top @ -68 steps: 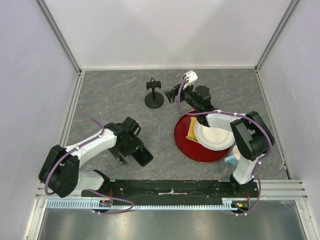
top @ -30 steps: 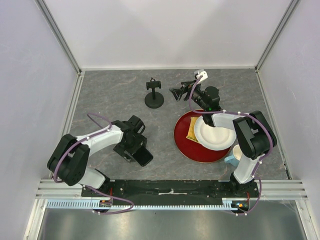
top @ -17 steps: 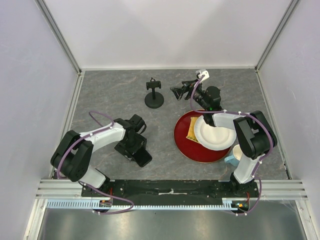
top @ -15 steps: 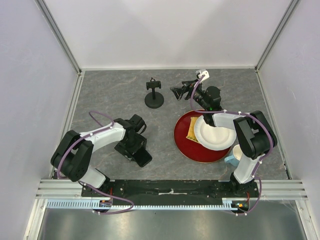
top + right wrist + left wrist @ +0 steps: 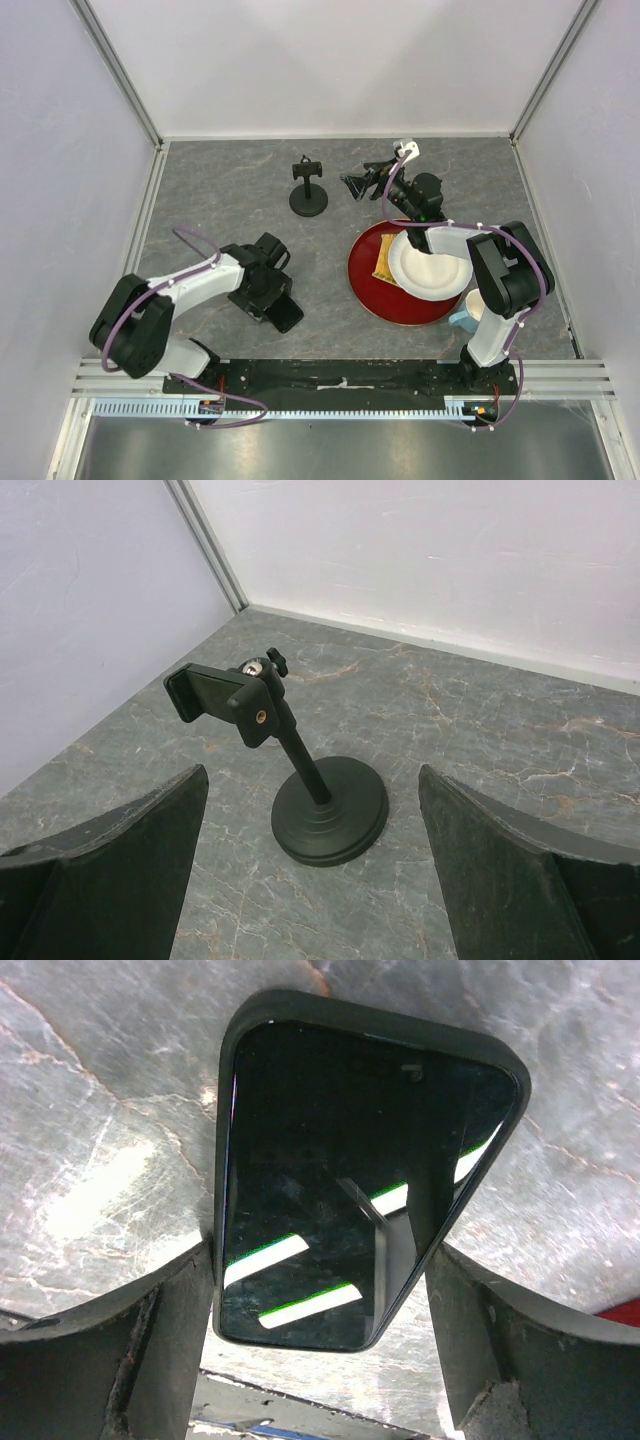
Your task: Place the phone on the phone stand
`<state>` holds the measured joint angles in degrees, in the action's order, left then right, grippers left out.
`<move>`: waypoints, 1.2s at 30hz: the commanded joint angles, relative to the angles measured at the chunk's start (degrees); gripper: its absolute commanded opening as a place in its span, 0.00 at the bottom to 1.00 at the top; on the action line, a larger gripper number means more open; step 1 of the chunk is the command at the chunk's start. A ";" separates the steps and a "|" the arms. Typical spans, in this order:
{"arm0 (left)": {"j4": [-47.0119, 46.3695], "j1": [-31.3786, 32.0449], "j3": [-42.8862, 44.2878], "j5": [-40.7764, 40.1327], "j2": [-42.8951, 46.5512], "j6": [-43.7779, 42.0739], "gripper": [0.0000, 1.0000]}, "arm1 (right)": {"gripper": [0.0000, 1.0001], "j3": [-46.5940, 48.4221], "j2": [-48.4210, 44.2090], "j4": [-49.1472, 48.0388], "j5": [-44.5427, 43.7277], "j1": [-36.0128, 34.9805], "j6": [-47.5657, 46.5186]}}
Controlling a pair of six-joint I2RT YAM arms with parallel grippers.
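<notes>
From above, the flat shiny black phone (image 5: 289, 318) is lying on the grey stone-look table (image 5: 200, 200), near the front. The left gripper (image 5: 266, 298) is covering part of it, so only one end is peeking out. The small black phone stand (image 5: 308, 196) with a round base is standing far back, with the right gripper (image 5: 353, 183) just beside it. A pale blue cup (image 5: 462, 319) is half hiding under the right arm.

From the left wrist, the fingers (image 5: 150, 1350) are squeezing the phone's two long sides.

From the right wrist, the jaws are spreading wide, holding nothing. The stand is standing apart from them.
</notes>
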<state>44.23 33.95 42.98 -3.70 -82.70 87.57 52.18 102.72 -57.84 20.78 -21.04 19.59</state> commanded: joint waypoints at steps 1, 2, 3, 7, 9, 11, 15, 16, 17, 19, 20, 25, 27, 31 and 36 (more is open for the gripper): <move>-10.19 0.76 -4.21 -4.56 8.67 -1.87 0.02 | 0.93 -0.24 -0.06 -3.85 1.02 0.38 0.88; -17.96 0.85 -8.31 -4.38 14.09 -2.66 0.02 | 0.93 -0.24 0.11 -3.85 1.02 0.56 0.97; -22.21 0.76 -10.70 -3.51 16.84 -4.84 0.02 | 0.93 -0.24 0.03 -3.94 1.02 0.65 0.88; -43.24 0.59 -21.79 -3.24 29.15 -7.85 0.02 | 0.93 -0.24 0.12 -3.94 1.11 0.56 1.06; -43.27 0.50 -20.67 -4.20 30.83 -13.52 0.02 | 0.93 0.02 0.11 -3.59 1.28 0.56 1.06; -41.25 0.50 -14.72 -4.38 29.70 -24.21 0.02 | 0.93 0.37 0.46 -3.24 2.77 0.56 0.97; -39.48 0.85 -7.22 -4.46 26.36 -37.98 0.02 | 0.93 1.69 0.82 -2.80 5.76 0.30 0.97; -39.66 1.02 -6.34 -4.90 25.92 -39.83 0.02 | 0.93 1.87 0.91 -2.97 6.12 0.03 1.06; -39.92 1.11 -4.94 -5.26 25.74 -43.67 0.02 | 0.93 1.96 0.99 -3.15 7.08 -0.14 1.06; -40.10 1.72 -3.70 -6.92 25.57 -47.21 0.02 | 0.93 2.57 1.26 -3.41 8.22 -0.76 1.24; -40.10 1.82 -2.82 -7.45 25.57 -50.27 0.02 | 0.93 2.83 1.43 -3.50 8.92 -1.02 1.32; -37.99 2.69 -0.53 -13.78 27.15 -57.50 0.02 | 0.93 5.99 1.87 -1.14 12.18 -4.88 1.41; -36.59 2.78 0.43 -16.06 28.46 -60.40 0.02 | 0.93 7.66 1.79 0.01 12.18 -6.03 1.93; -31.76 3.05 2.98 -20.72 30.84 -63.39 0.02 | 0.93 11.52 0.82 7.35 10.96 -8.22 6.05; -29.03 3.05 3.86 -25.03 37.67 -65.77 0.02 | 0.91 18.74 -1.02 18.90 9.46 -12.88 7.74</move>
<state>16.56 36.77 42.81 -21.78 -51.37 27.18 65.80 104.51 -46.72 30.59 -30.96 24.56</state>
